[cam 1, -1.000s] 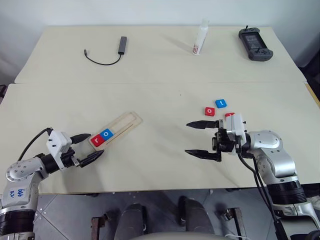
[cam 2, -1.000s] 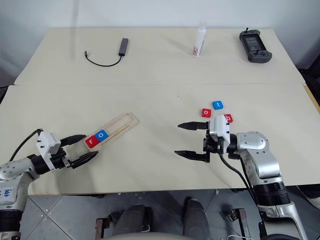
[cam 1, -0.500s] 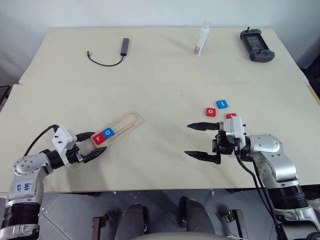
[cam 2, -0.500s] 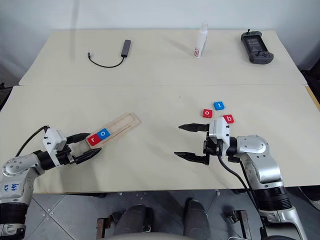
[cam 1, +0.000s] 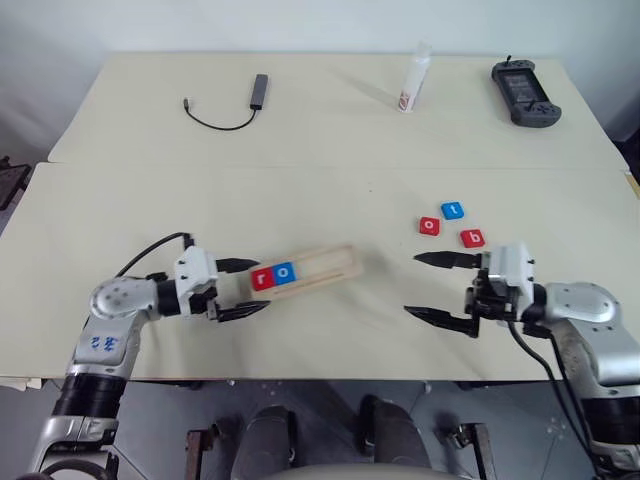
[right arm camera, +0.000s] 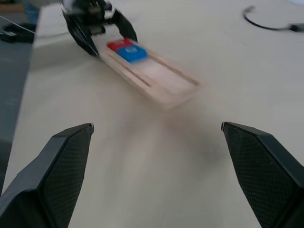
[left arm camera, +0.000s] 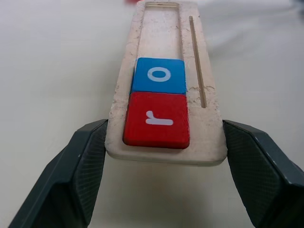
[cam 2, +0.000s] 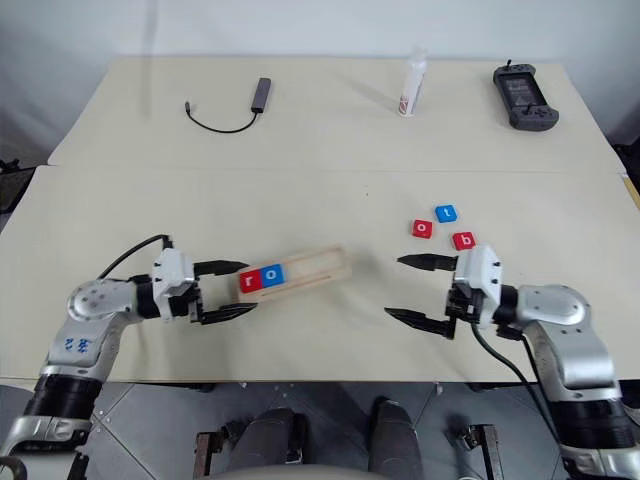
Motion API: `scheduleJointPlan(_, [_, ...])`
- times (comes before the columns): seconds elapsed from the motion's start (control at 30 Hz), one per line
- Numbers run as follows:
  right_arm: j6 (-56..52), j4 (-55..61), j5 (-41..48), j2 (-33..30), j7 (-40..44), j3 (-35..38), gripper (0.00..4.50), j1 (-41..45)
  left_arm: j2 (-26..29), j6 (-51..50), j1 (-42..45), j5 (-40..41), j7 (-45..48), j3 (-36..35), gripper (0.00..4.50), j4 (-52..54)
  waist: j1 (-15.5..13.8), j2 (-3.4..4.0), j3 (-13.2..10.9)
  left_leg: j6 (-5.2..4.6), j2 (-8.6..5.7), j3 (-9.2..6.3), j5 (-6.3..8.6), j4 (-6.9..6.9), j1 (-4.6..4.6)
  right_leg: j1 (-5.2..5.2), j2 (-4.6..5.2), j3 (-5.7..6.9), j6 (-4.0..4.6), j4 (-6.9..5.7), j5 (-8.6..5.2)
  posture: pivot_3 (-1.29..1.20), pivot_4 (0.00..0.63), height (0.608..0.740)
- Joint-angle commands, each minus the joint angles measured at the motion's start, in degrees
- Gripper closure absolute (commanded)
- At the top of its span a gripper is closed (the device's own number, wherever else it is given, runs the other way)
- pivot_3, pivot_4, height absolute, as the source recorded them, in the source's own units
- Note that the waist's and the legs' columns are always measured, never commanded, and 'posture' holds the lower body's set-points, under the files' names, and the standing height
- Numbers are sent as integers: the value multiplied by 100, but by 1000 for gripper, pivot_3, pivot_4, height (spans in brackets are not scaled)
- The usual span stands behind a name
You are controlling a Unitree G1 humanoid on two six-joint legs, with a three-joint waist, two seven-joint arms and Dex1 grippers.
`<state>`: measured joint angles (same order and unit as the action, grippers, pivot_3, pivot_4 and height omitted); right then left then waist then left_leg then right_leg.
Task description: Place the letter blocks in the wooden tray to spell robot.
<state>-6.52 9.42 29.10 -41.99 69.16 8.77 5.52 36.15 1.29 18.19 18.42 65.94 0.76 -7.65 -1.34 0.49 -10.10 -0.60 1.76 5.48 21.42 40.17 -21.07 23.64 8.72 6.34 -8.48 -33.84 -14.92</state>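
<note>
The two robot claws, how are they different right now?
The left claw has its black fingers around the end of the wooden tray, one on each side; the right claw is open with nothing in it. The left claw sits by the r and o blocks; the right claw is near three loose blocks. Both have two black fingers.

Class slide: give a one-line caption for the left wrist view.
Left gripper fingers clasp the wooden tray end, red r block and blue o block seated.
</note>
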Motion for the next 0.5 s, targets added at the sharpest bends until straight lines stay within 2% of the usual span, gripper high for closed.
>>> scheduleJointPlan(0.03, [-110,419,202,-215,-122,569,0,-446,-250,61,438,-213,180,410,1099,-236,9,0,0,0,1,1,0,-1,1,0,-2,0,0,0,0,0,150,740])
scheduleJointPlan(0.23, [-236,879,298,-265,-375,1284,0,-1454,-741,179,1212,-730,319,1080,1099,-911,-11,-7,-3,0,1,1,0,2,0,-3,-4,-1,-1,3,1,0,150,740])
scheduleJointPlan(0.5, [-298,1317,383,-56,-785,1350,0,-1891,-967,86,1493,-883,308,1177,1099,-1303,-3,-10,-3,0,3,1,0,4,1,-4,-5,-3,-2,3,1,0,150,740])
